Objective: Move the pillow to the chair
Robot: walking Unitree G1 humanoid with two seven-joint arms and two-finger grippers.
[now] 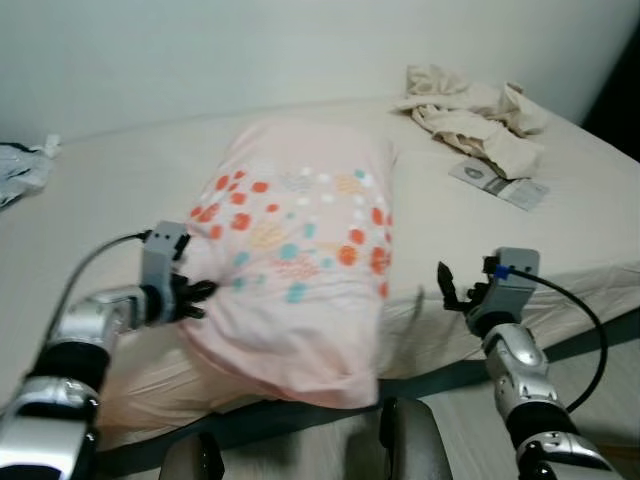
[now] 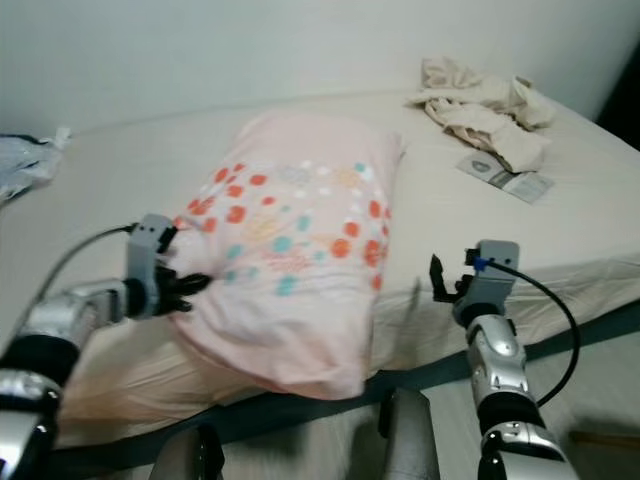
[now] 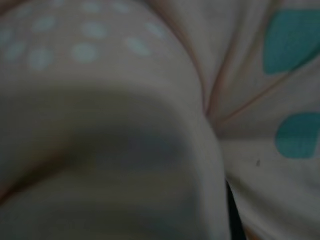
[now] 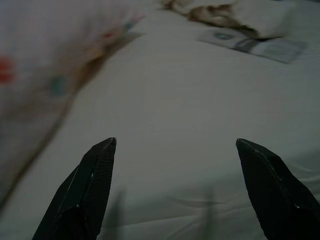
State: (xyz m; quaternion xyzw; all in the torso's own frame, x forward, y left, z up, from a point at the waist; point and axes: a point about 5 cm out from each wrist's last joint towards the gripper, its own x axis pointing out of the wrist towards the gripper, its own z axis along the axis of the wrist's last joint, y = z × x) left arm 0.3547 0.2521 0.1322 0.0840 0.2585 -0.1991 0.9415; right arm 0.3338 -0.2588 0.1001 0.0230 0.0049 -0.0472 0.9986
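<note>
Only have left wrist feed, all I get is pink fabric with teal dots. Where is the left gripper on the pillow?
Observer: The left gripper is gripping the pillow's left side, at the edge of the bed.
Operator: Pillow off the bed yet?
Observer: No. Its near end overhangs the bed edge; the rest lies on the mattress.
Operator: Right gripper helping?
Observer: No. The right gripper is open and apart from the pillow, hovering over bare sheet to its right.
Operator: Anything else on the bed?
Observer: Crumpled beige cloth and a booklet sit at the far right corner.
</note>
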